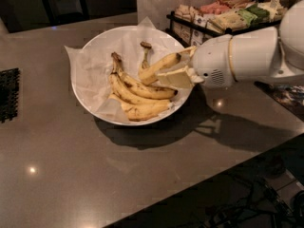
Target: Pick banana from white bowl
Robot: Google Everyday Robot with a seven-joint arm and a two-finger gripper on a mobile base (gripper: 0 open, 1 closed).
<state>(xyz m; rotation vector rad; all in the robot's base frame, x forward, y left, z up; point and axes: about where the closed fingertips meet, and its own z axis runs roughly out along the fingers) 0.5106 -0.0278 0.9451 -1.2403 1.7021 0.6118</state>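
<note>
pincer [172, 65] at 3 o'clock edge of white bowl [90, 46], clamped around banana [156, 70] | banana tilts up toward 2 o'clock, above other bananas [137, 93] lying on the bowl's paper | bowl on counter [71, 170]

No readable writing, neither on snack packets [228, 18] nor on the claw [179, 64] gripping the banana [156, 69] over the white bowl [142, 123]
</note>
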